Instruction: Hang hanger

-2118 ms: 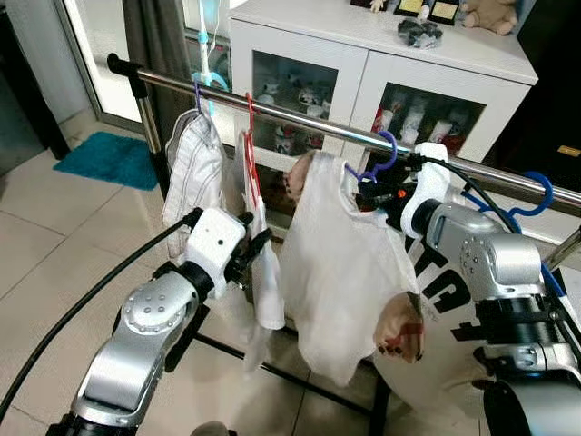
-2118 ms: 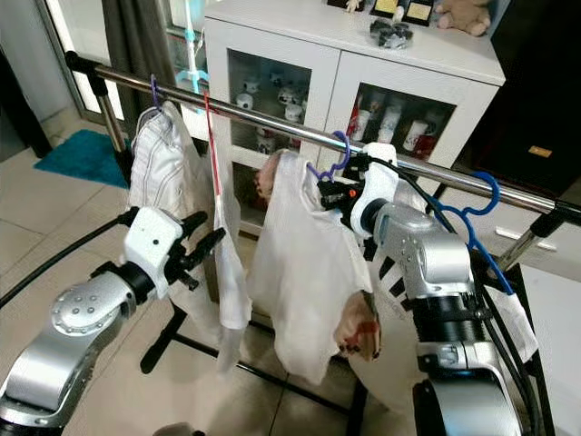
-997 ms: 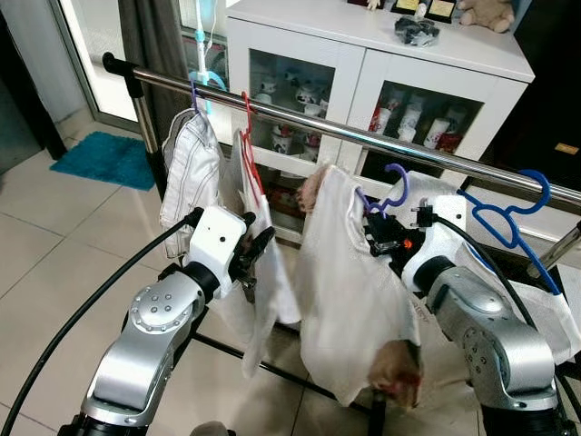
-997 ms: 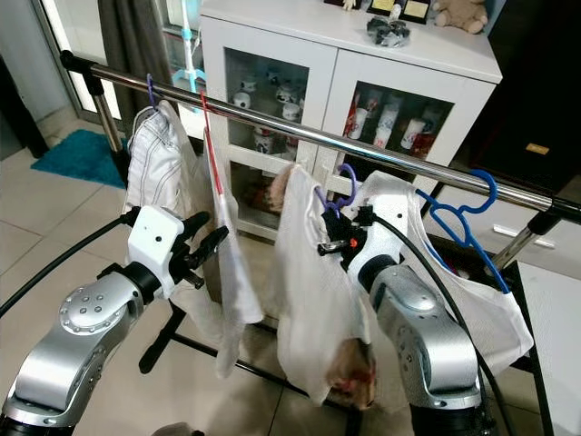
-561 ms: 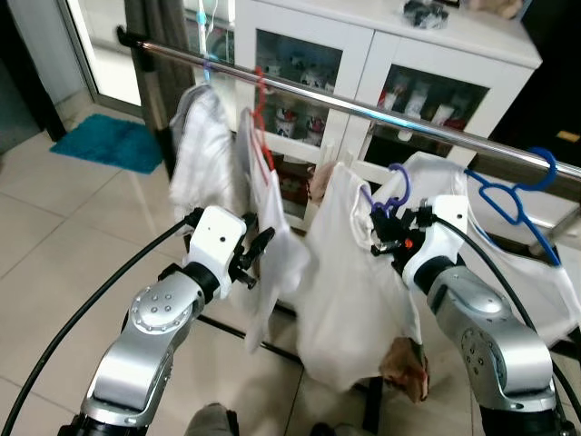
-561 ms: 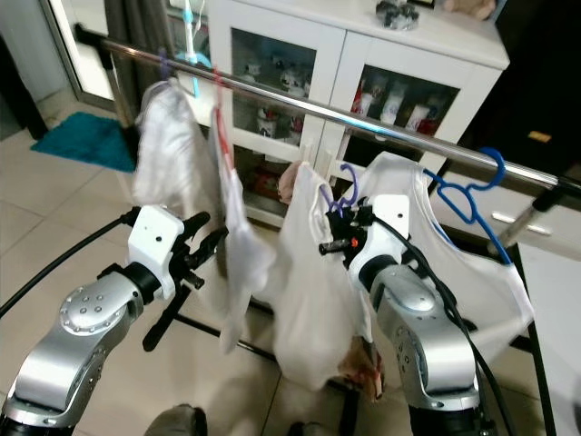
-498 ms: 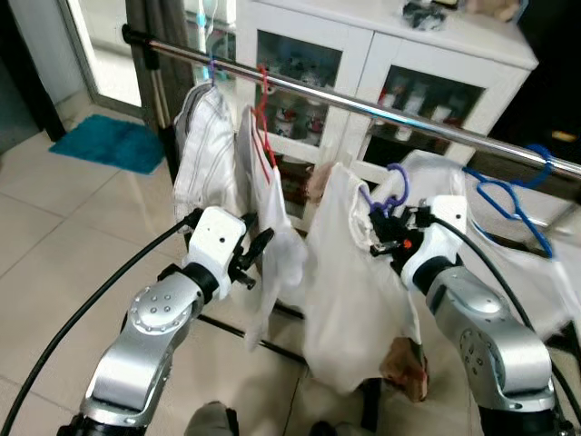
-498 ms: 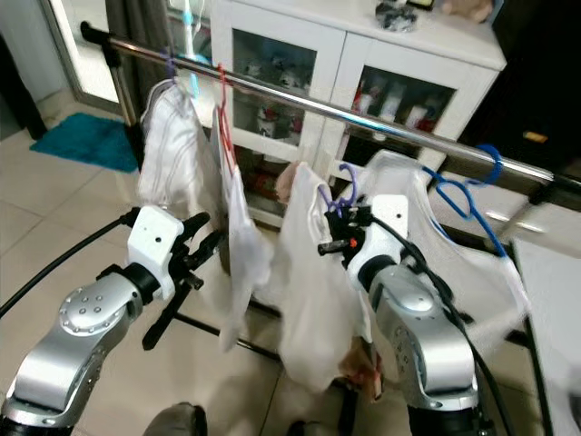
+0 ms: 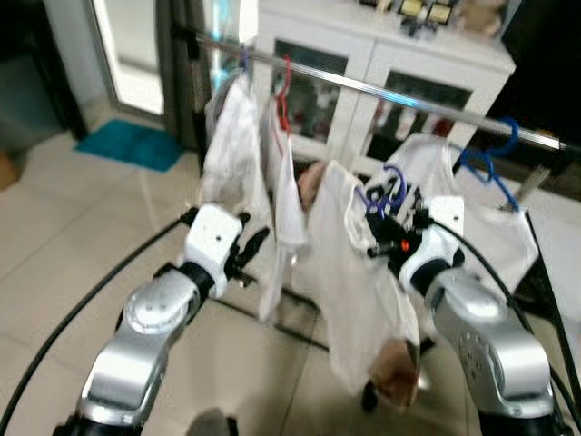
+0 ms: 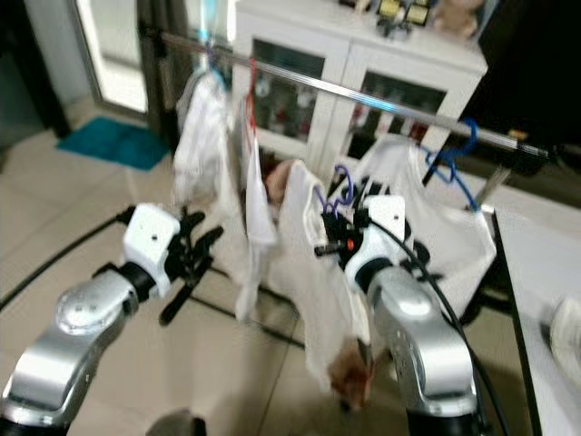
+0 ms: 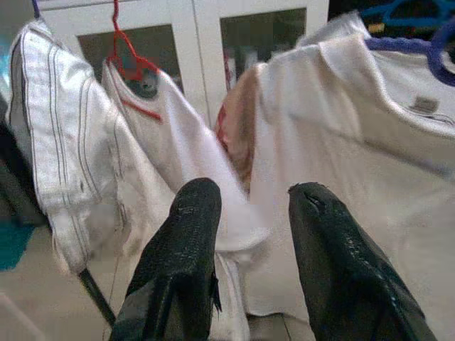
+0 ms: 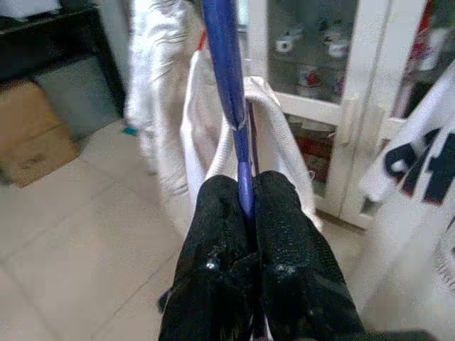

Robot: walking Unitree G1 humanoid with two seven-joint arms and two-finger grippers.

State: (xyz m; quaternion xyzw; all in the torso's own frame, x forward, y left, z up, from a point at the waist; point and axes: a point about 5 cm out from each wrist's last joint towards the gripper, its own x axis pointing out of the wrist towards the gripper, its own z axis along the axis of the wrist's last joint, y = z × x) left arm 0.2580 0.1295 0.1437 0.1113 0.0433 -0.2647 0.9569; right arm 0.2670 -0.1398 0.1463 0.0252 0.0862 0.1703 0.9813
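Observation:
My right gripper (image 12: 245,190) is shut on the neck of a purple hanger (image 12: 224,71). The hanger's hook (image 9: 392,186) is below and in front of the steel rail (image 9: 363,86), not touching it. A white shirt (image 9: 354,291) with a brownish patch hangs from this hanger in front of my right arm. My left gripper (image 9: 250,247) is open with nothing in it, close to the garments hanging at the rail's left end. Its two fingers (image 11: 192,227) point at those white clothes.
On the rail hang a striped white garment (image 9: 227,145), a white piece on a red hanger (image 9: 283,77) and a lettered white shirt on a blue hanger (image 9: 486,150). A white glass-door cabinet (image 9: 381,54) stands behind. A teal mat (image 9: 127,145) lies on the tiled floor.
The purple hanger's hook was up at the rail; it has come toward me and now hangs below it. The camera has pulled back from the rack. My left gripper stays open.

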